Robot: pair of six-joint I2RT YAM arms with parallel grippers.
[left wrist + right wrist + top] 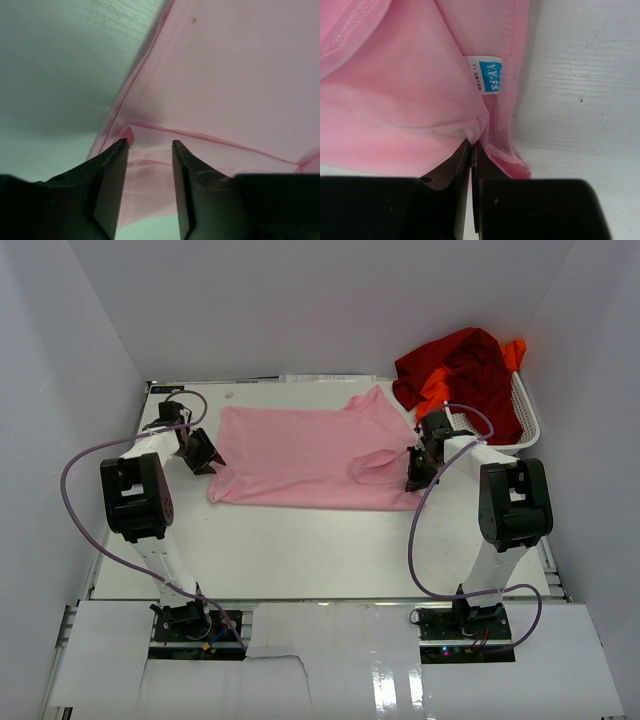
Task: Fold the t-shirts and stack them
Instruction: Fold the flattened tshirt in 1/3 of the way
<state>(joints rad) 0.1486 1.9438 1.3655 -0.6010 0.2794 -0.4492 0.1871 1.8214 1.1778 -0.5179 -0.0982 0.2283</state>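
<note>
Edges of pink t-shirt (290,455) at left hand (149,145), right hand (471,146).

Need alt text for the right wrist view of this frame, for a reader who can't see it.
The right tool, closed, pinches a fold of the light pink t-shirt close to a white and blue label reading YY-FS. White table shows on the right of the picture.

On the worktop (300,550), light pink t-shirt (300,455) spread mostly flat, one sleeve folded in near its right edge, small white-and-blue label at a seam. Far right, dark red t-shirt (465,365) heaped over the basket (528,410), bright orange t-shirt (432,392) bunched beneath, peeking out.
</note>
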